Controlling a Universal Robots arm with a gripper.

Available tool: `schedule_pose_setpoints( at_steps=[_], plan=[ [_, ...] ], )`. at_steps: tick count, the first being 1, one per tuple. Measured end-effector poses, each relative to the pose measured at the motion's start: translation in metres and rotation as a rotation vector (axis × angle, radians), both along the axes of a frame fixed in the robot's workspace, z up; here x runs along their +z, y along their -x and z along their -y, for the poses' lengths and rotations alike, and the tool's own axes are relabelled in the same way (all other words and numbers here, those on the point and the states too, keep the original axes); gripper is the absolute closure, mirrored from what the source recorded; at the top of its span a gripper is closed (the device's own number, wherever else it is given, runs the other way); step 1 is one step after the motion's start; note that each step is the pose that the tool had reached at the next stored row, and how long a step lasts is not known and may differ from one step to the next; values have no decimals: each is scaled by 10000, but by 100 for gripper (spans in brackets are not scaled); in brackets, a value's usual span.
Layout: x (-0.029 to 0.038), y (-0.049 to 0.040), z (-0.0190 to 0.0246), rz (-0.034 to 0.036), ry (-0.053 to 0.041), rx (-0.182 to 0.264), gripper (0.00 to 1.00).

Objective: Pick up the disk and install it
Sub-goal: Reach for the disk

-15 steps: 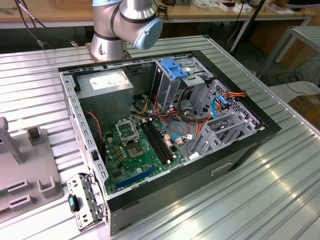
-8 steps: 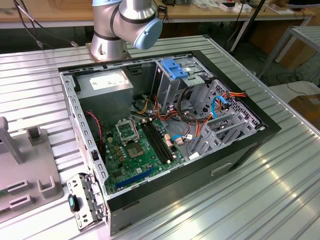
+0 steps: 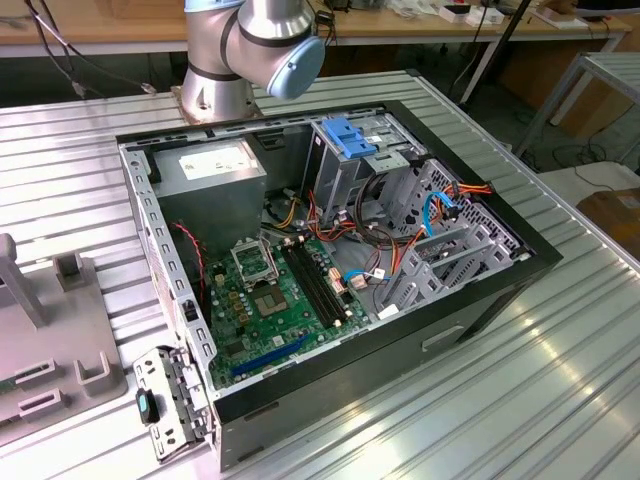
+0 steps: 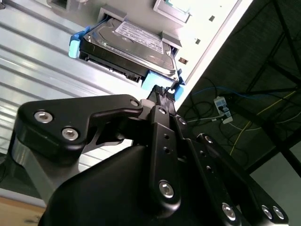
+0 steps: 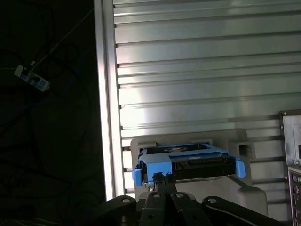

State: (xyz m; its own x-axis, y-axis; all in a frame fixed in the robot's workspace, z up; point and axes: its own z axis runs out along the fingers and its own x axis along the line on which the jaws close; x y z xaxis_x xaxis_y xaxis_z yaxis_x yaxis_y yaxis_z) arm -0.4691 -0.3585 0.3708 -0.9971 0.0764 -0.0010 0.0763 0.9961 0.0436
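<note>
One disk (image 4: pixel 127 44) is all there is to count of its kind, a dark grey drive with a white label inside a bright blue rail. It sits in a grey holder (image 4: pixel 110 12) on the ribbed metal table (image 4: pixel 37 56), close to the table's edge. In the first wrist view the holder's wall (image 5: pixel 249 193) hides the disk's (image 5: pixel 188 162) lower part, and its label face cannot be seen.

One gripper (image 4: pixel 163 92) shows in both wrist views, its tip (image 5: pixel 163 178) right against the near corner of the blue rail. The tip overlaps the rail, so I cannot tell whether the tool is open, closed or already gripping. Beyond the table edge the floor is dark, with one power strip (image 5: pixel 30 77) and loose cables that are hard to make out.

In the exterior view one open computer case (image 3: pixel 470 310) lies on the table (image 3: pixel 560 380). The arm's base (image 3: pixel 250 50) stands at the case's twelve o'clock, cut off by the frame. One metal drive cage with a light-blue latch (image 3: pixel 350 135) sits at the case's one o'clock. At its eight o'clock a grey fixture (image 3: pixel 40 330) is cut off by the exterior view's left.
</note>
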Motion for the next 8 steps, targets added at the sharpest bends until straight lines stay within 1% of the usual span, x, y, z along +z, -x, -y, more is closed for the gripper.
schedule_pose_setpoints(
  at_steps=[1,2,3,4,5,8],
  plan=[
    [0,0,-2,-1,7,0,89],
    [-1,-1,-9,-1,110,-2,89],
    [-4,0,-15,-4,263,-1,89],
    [-10,0,-20,-5,359,0,89],
    [-24,0,-28,-4,426,1,89],
    [-61,-1,-42,-5,426,7,89]
  ],
)
